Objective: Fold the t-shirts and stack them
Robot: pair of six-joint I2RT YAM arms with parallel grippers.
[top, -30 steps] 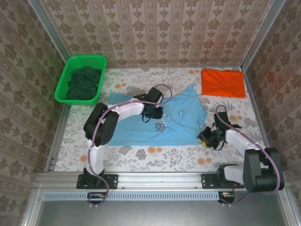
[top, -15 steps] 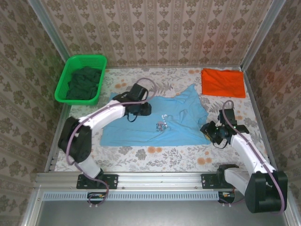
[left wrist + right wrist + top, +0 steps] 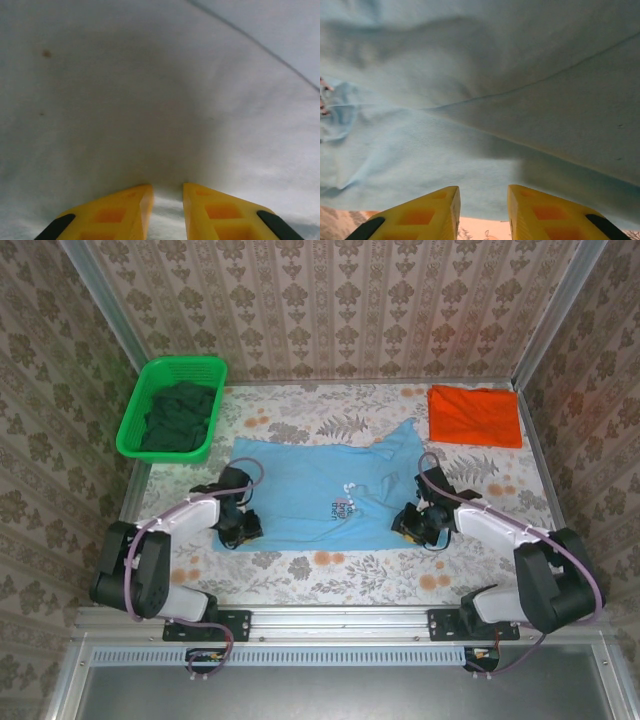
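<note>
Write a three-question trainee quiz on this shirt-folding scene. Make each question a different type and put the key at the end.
1. True or false: the orange-red t-shirt lies folded at the far right corner of the table, apart from the light blue t-shirt.
2. What does the green basket hold? A) dark green cloth B) an orange-red shirt C) nothing
3. Short answer: along which edge of the light blue t-shirt do the left gripper and the right gripper sit?

Key
1. True
2. A
3. The near edge, one by each corner
</note>
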